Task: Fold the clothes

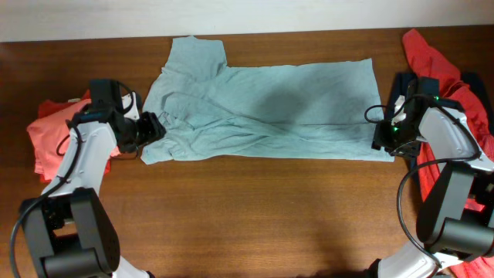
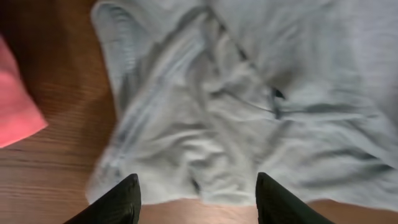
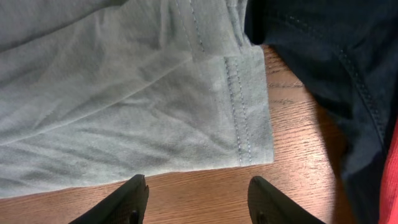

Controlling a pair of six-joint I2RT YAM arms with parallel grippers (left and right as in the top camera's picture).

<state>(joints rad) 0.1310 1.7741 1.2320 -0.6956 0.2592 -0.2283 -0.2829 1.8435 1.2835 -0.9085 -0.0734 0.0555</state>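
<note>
Left hand (image 2: 198,190) and right hand (image 3: 196,190) hang open and empty; each should pinch a shirt (image 1: 278,108) corner firmly.

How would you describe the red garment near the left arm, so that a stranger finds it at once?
Find the pale grey-blue T-shirt spread across the middle of the wooden table. Beyond its sleeve end, behind the left gripper, lies a coral-red garment. Unlike the red clothes heaped loosely at the opposite end, it is a flat, squared pile.
</note>
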